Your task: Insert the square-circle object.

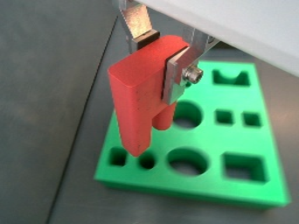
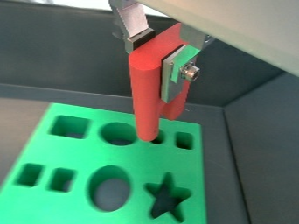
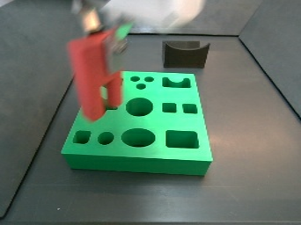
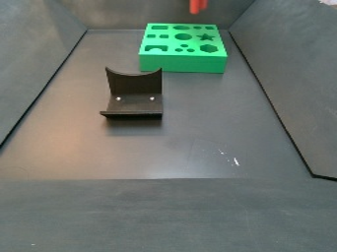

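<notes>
While the gripper (image 1: pixel 162 54) hangs over the green board (image 1: pixel 239 182), its jaws are clamped on the square-circle object (image 1: pixel 138 101). The lower end seems well above a hole.

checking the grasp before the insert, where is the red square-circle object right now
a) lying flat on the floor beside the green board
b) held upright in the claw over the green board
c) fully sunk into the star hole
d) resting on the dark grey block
b: in both wrist views the claw clamps the square-circle object upright, its lower end well above the green board, far from the dark grey block.
</notes>
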Robot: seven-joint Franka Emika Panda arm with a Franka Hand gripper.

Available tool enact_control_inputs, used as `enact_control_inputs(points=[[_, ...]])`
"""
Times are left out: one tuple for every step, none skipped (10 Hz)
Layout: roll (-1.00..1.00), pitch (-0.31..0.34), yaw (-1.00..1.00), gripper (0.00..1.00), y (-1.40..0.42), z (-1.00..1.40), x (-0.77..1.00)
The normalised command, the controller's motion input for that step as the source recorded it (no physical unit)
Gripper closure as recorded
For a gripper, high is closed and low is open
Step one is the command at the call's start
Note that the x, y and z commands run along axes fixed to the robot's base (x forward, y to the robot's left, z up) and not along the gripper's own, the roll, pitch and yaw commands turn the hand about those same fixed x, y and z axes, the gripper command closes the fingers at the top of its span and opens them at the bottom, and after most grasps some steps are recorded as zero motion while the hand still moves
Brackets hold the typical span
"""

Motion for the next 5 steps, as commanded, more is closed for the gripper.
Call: enact_control_inputs(points=[[-0.06,-0.157,-0.39,1.0,-0.05,-0.37,-0.74],[-0.09,-0.131,-0.64,1.0,-0.03,-0.33,-0.37],[-0.05,-0.03,-0.91,1.0,-0.07,-0.18,-0.03],[0.0,-0.004,-1.0,1.0,0.0,-0.01,0.0],[0.0,0.0,-1.0,1.0,0.0,0.0,0.0]])
